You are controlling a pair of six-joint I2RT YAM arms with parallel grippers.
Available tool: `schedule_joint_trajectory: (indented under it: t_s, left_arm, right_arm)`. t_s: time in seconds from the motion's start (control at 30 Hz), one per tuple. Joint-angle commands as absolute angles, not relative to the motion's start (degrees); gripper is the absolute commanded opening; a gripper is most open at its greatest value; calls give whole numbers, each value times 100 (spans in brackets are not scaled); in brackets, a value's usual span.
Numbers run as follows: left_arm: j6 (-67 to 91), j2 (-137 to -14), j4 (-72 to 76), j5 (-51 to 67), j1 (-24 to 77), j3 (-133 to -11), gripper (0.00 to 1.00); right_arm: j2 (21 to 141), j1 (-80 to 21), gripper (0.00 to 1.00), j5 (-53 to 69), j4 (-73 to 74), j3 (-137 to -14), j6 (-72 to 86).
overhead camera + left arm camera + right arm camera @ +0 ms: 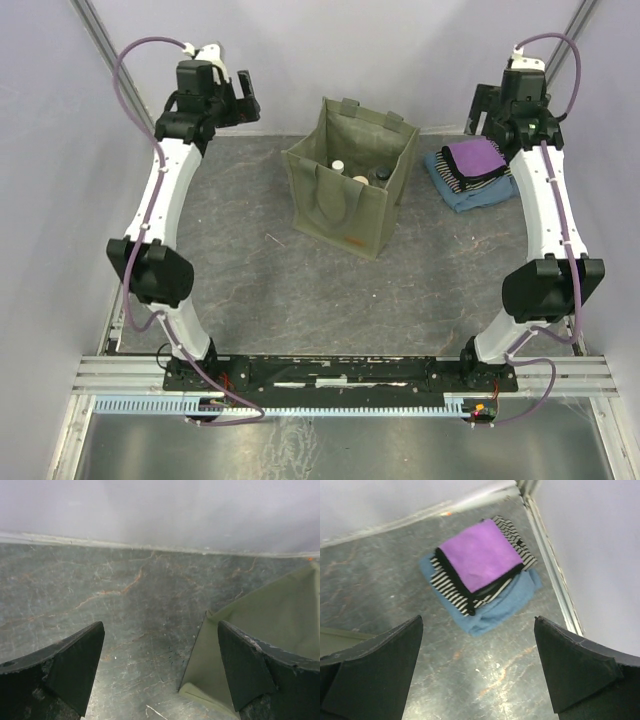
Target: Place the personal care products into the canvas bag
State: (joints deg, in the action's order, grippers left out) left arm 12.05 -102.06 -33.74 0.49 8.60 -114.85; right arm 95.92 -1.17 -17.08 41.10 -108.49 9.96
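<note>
The olive-green canvas bag (345, 200) stands upright and open at the back middle of the table. Inside it show the tops of personal care products: two pale round tops (338, 166) and a dark cap (381, 176); the rest of them is hidden by the bag's walls. My left gripper (244, 98) hangs open to the left of the bag, with nothing between its fingers. In the left wrist view the left gripper (160, 665) is over bare table, with a corner of the bag (280, 620) at the right. My right gripper (487, 112) is open and empty to the bag's right.
A folded cloth pile (480, 565), purple on striped on blue, lies in the back right corner (472, 170), just ahead of the right gripper (479, 665). A metal wall rail (555, 575) runs along its right side. Pale walls close in the table at back and sides.
</note>
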Motion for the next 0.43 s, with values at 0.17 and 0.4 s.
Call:
schedule_joint_trajectory:
  t_s: [0.17, 0.4]
  left_arm:
    - [1288, -10635, -3560, -1553, 1008, -11921, 100]
    - [968, -10384, -3204, -2187, 1093, -11354, 100]
  right_arm:
    - [9733, 225, 100, -2016, 3941, -10907, 993]
    - [10089, 232, 100, -1959, 4113, -11504, 1029]
